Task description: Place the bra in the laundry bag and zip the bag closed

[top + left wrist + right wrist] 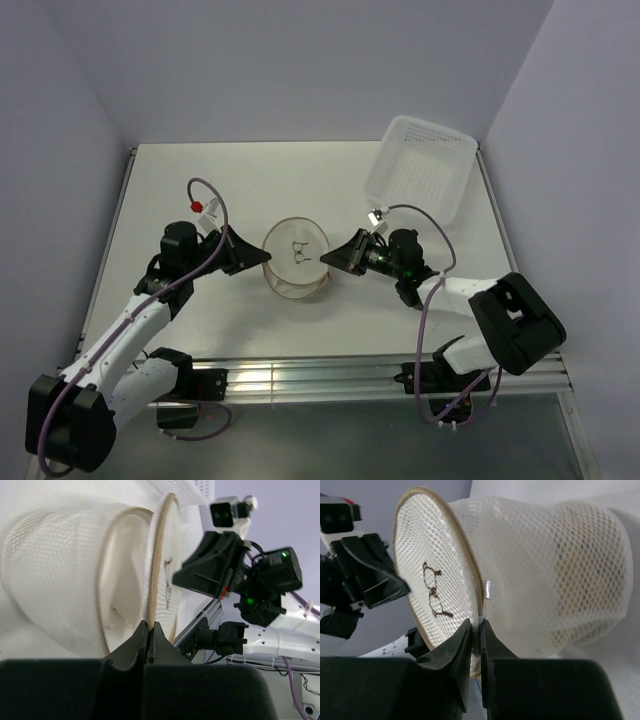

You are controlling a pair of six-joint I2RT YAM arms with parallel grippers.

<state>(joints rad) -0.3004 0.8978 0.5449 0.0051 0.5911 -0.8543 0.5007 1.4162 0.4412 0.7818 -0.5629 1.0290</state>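
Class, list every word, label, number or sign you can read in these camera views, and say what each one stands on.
No words or numbers can be read in any view.
Sign without letters: a dark spectacles-shaped mark on the round face of the laundry bag.
The white tab at the bag's rim: blank, or too small to read.

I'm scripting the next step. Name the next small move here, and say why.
Probably: the left end effector lets go and takes a new grip on the rim of the laundry bag, while the right end effector holds. Both pinch the rim hoop from opposite sides, so the bag is braced.
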